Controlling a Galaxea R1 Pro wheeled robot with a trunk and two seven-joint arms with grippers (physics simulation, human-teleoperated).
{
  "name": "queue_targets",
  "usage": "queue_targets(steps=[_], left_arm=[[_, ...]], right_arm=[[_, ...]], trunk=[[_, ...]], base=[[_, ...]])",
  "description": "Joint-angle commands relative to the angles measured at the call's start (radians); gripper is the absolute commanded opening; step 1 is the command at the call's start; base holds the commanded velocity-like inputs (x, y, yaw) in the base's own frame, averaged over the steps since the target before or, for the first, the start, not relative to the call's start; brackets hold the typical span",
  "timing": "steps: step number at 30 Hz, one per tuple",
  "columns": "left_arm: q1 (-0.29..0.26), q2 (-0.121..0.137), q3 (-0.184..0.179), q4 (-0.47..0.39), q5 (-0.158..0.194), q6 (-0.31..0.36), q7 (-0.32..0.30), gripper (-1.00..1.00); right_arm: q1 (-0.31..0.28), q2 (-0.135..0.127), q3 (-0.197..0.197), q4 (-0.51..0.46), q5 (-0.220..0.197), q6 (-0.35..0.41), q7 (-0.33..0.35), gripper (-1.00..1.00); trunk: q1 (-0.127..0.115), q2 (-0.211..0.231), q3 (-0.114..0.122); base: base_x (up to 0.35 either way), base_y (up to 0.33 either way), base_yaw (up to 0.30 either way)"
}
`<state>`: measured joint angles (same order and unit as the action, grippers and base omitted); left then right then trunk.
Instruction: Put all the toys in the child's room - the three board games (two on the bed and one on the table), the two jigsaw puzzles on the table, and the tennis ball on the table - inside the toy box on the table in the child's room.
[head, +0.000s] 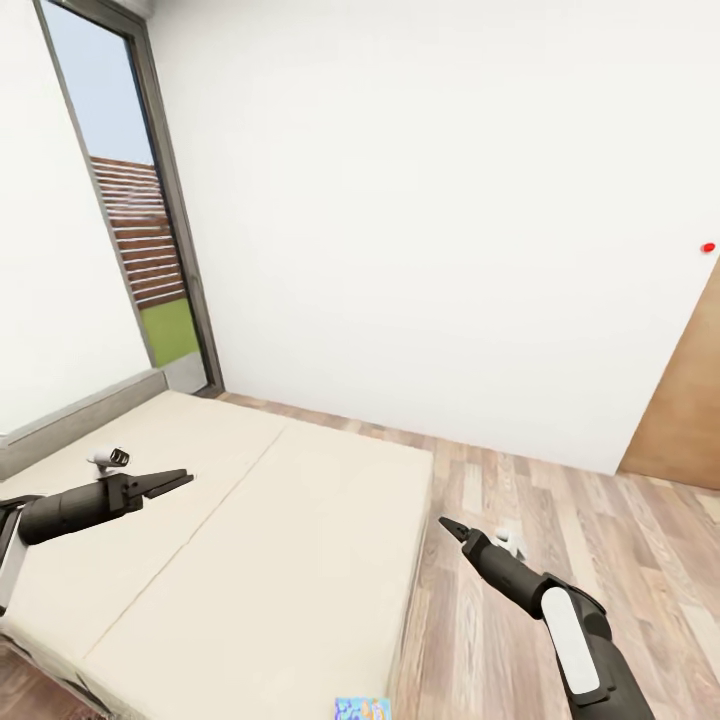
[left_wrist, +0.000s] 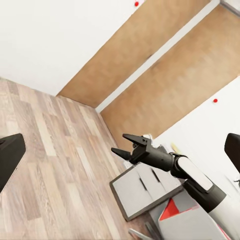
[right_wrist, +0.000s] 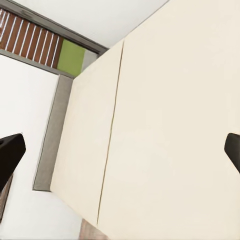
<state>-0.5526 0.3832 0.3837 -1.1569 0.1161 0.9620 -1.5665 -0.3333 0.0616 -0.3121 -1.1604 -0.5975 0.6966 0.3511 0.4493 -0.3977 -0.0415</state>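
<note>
1. Setting. The robot stands at the foot of a wide cream bed (head: 230, 540) in a white-walled room; a wood-plank floor (head: 560, 520) runs past the bed's side, a tall window (head: 130, 220) sits at 11 o'clock and a brown door (head: 685, 400) at 3 o'clock.

2. Left gripper (head: 180, 478). It hangs over the mattress at 9 o'clock, empty. In the head view its fingers lie close together; whether a gap remains cannot be told from here.

3. Right gripper (head: 448, 526). It hovers above the floor just off the bed's edge, at 4 o'clock, holding nothing. The left wrist view shows its two fingers parted (left_wrist: 125, 145).

4. Task object. A blue printed corner, probably one of the board games (head: 362, 709), shows at 6 o'clock at the very bottom of the head view, on the bed near its edge. The mattress surface ahead is bare.

5. Progress, as a judgement. No toy is held; the robot appears to be searching or repositioning.

6. Risks.
   - The game sits almost beneath the trunk; reaching without backing off or tilting the head could mean a blind grasp.
   - A flat box on a soft mattress may be pushed rather than pinched, sliding off onto the floor.
   - Either arm sweeping low could strike the bed.
</note>
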Motion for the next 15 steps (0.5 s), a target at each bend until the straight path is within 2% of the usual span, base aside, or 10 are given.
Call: queue_targets(steps=[1, 15], left_arm=[[-0.001, 0.0, 0.0, 0.0, -0.001, 0.011, -0.004, 1.0], [-0.001, -0.001, -0.001, 0.0, -0.001, 0.011, -0.004, 1.0]], right_arm=[[-0.001, 0.001, -0.004, -0.001, -0.001, 0.008, 0.003, 1.0], [-0.001, 0.0, -0.004, -0.001, -0.001, 0.008, 0.003, 1.0]], trunk=[[0.001, -0.002, -0.002], [0.001, -0.002, 0.006]], base=[[0.0, -0.001, 0.277], [0.0, -0.069, 0.277]])
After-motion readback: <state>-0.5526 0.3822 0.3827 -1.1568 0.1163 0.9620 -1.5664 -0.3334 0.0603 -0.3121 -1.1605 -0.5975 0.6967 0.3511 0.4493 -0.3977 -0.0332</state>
